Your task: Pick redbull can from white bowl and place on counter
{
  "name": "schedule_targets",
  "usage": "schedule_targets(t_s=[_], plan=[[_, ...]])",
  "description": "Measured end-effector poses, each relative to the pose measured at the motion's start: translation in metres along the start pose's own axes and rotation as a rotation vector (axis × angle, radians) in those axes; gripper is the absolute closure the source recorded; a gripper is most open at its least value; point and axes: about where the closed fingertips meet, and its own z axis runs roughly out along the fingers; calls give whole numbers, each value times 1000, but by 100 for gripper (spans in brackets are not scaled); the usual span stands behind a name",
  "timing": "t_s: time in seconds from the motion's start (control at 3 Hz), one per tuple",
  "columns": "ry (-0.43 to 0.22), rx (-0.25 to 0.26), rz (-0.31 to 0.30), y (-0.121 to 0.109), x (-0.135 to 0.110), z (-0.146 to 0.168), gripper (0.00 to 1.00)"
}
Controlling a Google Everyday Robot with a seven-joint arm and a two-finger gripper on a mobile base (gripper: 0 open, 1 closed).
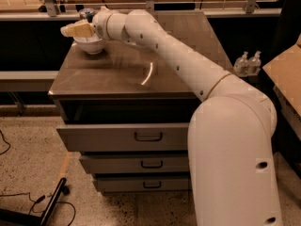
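The white bowl (92, 45) stands at the counter's (122, 74) far left corner. My gripper (74, 30) hangs just over the bowl's left rim, pointing left, with the wrist right above the bowl. A small silver-and-blue round top, apparently the redbull can (86, 12), peeks out just behind the wrist. The rest of the can is hidden by the gripper. I cannot tell if the can is held.
My white arm (188, 69) stretches across the counter from the front right to the far left. Three grey drawers (127, 136) with dark handles sit below. Two small bottles (248, 61) stand to the right. A pale grey rail runs behind the counter.
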Motion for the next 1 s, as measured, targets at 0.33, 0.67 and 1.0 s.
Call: schedule_targets(t_s=[0.33, 0.67, 1.0], plan=[[-17, 28, 9, 2, 10, 3, 16], [-20, 28, 11, 4, 10, 5, 47], [-20, 25, 12, 6, 11, 7, 71]])
